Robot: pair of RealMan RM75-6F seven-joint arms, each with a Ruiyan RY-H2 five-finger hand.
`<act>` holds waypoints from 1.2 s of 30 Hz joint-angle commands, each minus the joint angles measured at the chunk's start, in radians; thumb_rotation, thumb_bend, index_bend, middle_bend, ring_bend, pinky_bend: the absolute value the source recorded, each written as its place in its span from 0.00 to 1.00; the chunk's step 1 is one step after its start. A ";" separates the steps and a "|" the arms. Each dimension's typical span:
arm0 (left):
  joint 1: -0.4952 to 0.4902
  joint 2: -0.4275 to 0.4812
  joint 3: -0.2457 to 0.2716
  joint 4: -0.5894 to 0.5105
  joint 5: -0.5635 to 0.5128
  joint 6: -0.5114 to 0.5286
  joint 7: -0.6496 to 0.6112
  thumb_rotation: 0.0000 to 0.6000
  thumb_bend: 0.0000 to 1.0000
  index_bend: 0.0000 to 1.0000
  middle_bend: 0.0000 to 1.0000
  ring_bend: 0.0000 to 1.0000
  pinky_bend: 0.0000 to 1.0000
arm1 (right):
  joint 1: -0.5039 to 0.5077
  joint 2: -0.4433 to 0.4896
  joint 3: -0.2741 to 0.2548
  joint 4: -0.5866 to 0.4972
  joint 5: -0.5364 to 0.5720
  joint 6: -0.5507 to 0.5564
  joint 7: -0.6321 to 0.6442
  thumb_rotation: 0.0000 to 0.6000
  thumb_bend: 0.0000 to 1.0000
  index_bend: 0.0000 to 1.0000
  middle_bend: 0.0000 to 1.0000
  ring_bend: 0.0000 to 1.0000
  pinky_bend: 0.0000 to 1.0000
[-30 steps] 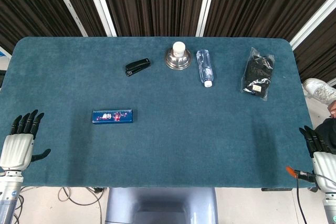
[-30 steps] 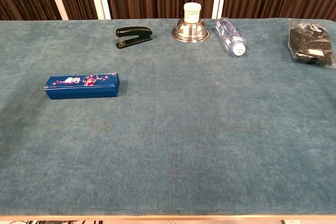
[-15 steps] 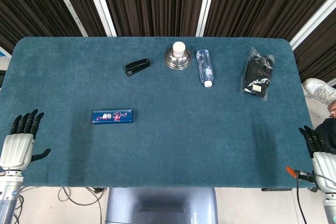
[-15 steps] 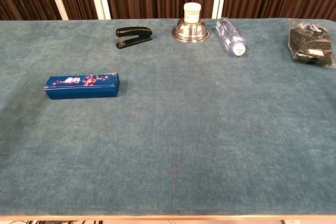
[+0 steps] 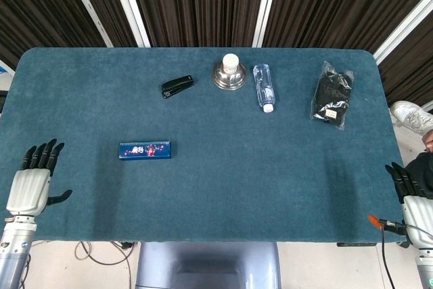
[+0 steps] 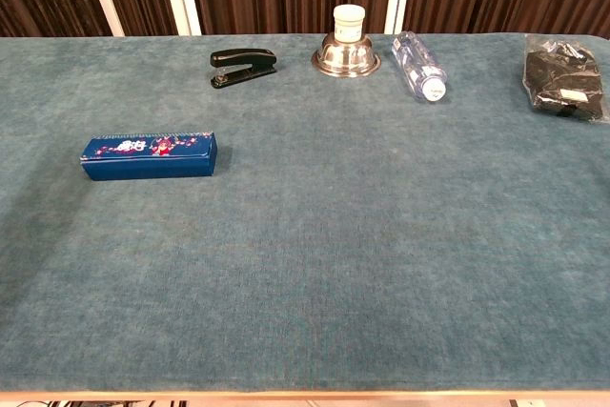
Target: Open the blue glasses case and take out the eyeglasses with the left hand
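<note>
Left hand: the left hand (image 5: pixel 28 189) hovers over the table's near left corner, fingers straight and apart, holding nothing; it shows only in the head view.
Right hand: the right hand (image 5: pixel 410 194) sits off the near right corner, partly cut by the frame edge, fingers extended and apparently empty.
Task object: the blue rectangular glasses case with a floral print on its lid (image 5: pixel 145 149) lies flat and closed on the left half of the table, long side parallel to the near edge, well apart from both hands.
Eyeglasses: not visible; presumably inside the closed case.
Table: the table covered in teal felt-like cloth (image 5: pixel 223 181) carries everything.
Far-edge items: a black stapler (image 5: pixel 177 86), a shiny metal bowl with a white-capped jar on it (image 5: pixel 229 74), a clear plastic water bottle lying on its side (image 5: pixel 264 86), and a black item in a clear plastic bag (image 5: pixel 332 94) line the far side, likely parked there to keep the working area free.
Stage: judged as the start; the case is unopened, placed nearer the left hand, which suits the left-hand reach.
</note>
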 commanded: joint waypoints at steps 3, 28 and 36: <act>-0.102 -0.016 -0.085 -0.087 -0.119 -0.113 0.089 1.00 0.17 0.00 0.08 0.00 0.02 | 0.000 0.002 0.000 -0.002 0.000 -0.002 0.005 1.00 0.20 0.00 0.00 0.00 0.20; -0.510 -0.185 -0.195 0.052 -0.744 -0.389 0.445 1.00 0.20 0.00 0.21 0.00 0.02 | 0.001 0.010 -0.001 -0.006 0.007 -0.011 0.023 1.00 0.20 0.00 0.00 0.00 0.20; -0.560 -0.234 -0.174 0.109 -0.818 -0.404 0.448 1.00 0.22 0.00 0.22 0.00 0.02 | 0.002 0.012 -0.001 -0.008 0.007 -0.013 0.026 1.00 0.20 0.00 0.00 0.00 0.20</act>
